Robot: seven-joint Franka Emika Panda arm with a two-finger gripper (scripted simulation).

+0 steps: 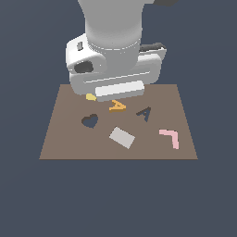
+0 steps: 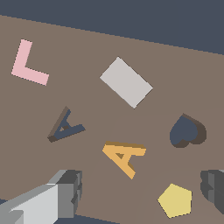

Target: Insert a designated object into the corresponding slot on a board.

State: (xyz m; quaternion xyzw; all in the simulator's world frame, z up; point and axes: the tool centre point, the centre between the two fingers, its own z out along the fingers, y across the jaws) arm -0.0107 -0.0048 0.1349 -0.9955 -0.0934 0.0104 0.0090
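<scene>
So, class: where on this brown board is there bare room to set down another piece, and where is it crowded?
Bare patches on the board: its near corner below the heart cutout, and the strip between grey rectangle and pink L. Crowded: the far middle, where yellow pentagon, orange A and A slot cluster under the gripper.

You will find no printed text, label or number here — only the orange piece (image 2: 124,157) shaped like letter A.

Orange A (image 2: 124,157) lies flat on brown board (image 2: 87,109) beside A-slot (image 2: 64,127).
</scene>
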